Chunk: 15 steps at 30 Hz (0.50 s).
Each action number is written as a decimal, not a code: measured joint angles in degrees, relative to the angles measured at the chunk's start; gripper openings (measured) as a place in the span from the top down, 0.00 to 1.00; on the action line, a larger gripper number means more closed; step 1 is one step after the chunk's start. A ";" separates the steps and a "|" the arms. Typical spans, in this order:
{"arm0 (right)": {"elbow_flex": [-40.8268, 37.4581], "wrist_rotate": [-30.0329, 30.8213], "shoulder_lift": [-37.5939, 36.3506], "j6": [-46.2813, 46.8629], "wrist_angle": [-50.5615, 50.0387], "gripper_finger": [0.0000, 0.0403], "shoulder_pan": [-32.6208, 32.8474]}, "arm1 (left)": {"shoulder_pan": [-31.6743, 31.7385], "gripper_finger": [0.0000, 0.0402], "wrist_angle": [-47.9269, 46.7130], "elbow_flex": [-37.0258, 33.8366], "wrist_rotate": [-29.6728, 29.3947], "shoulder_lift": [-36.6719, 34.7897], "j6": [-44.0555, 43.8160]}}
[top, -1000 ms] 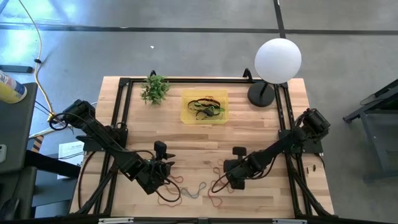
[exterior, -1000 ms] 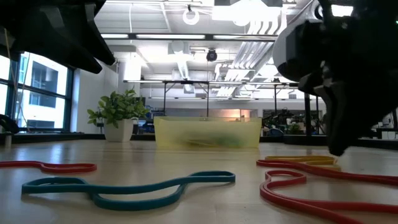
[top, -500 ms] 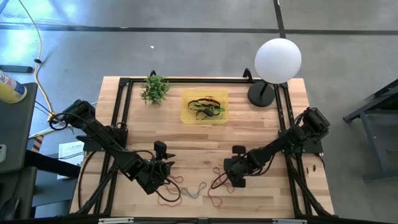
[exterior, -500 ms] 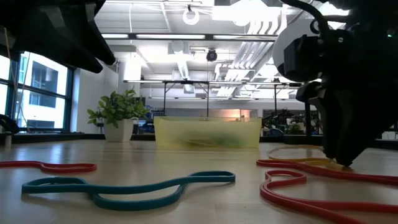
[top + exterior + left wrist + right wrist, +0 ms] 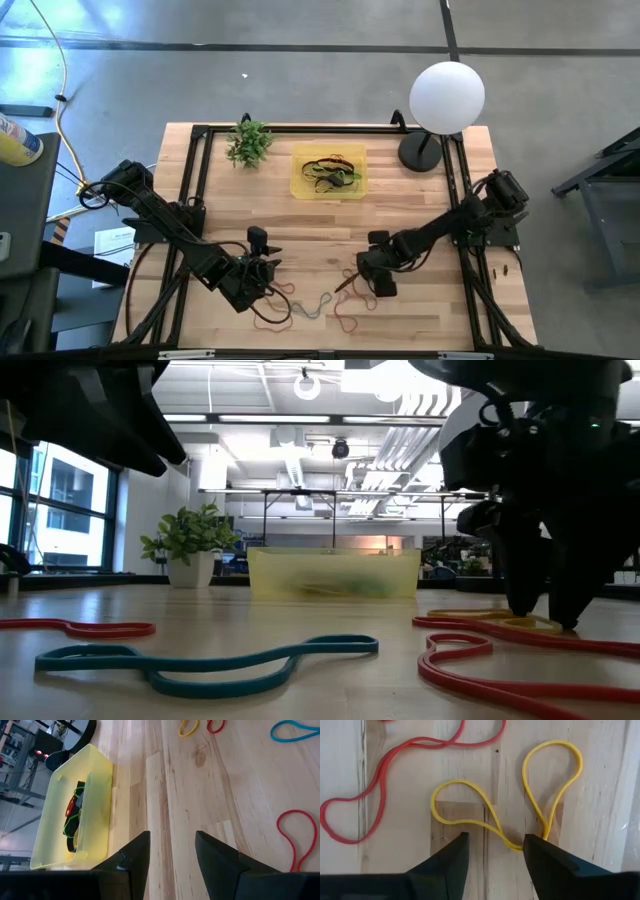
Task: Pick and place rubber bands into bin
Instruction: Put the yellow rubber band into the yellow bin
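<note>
Straddling yellow rubber band (image 5: 495,827): open right hand (image 5: 492,852).

Both arms reach over rubber bands (image 5: 318,305) well away from the bin (image 5: 329,172).

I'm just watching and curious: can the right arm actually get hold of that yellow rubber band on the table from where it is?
Probably yes. The right gripper sits open straight over the yellow rubber band, a finger on each side of its crossing, nothing between.
</note>
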 joint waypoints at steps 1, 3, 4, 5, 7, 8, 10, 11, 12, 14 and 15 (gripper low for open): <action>0.03 -0.62 0.18 -0.34 0.08 0.59 -0.46 | -0.04 0.64 -0.02 0.00 0.00 0.00 -0.12; 0.13 -1.36 0.66 -0.63 0.43 0.63 -1.18 | -0.04 0.64 -0.04 0.00 0.00 0.00 -0.25; 0.20 -1.72 1.01 -0.80 0.55 0.64 -1.47 | -0.04 0.64 -0.05 0.00 0.00 0.00 -0.25; 0.20 -2.02 1.37 -1.14 0.70 0.66 -1.63 | -0.04 0.64 -0.13 0.00 0.00 0.00 -0.26; 0.20 -2.70 2.19 -1.69 1.23 0.70 -1.94 | -0.04 0.64 -0.24 0.00 0.00 0.00 -0.27; 0.20 -2.78 2.49 -1.81 1.41 0.71 -1.94 | -0.04 0.64 -0.24 0.00 0.00 0.00 -0.27; 0.20 -2.64 2.85 -2.08 1.52 0.74 -1.94 | -0.04 0.64 -0.28 0.00 0.00 0.00 -0.27; 0.20 -2.63 2.89 -2.38 1.42 0.76 -1.94 | -0.04 0.64 -0.28 0.00 0.00 0.00 -0.25; 0.17 -2.61 2.92 -2.75 1.34 0.78 -1.94 | -0.04 0.64 -0.28 0.00 0.00 0.00 -0.21; 0.15 -2.34 2.95 -3.23 1.33 0.82 -1.92 | -0.04 0.64 -0.32 0.00 0.00 0.00 -0.19; 0.15 -2.21 2.96 -3.32 1.32 0.85 -1.92 | -0.04 0.64 -0.32 0.00 0.00 0.00 -0.18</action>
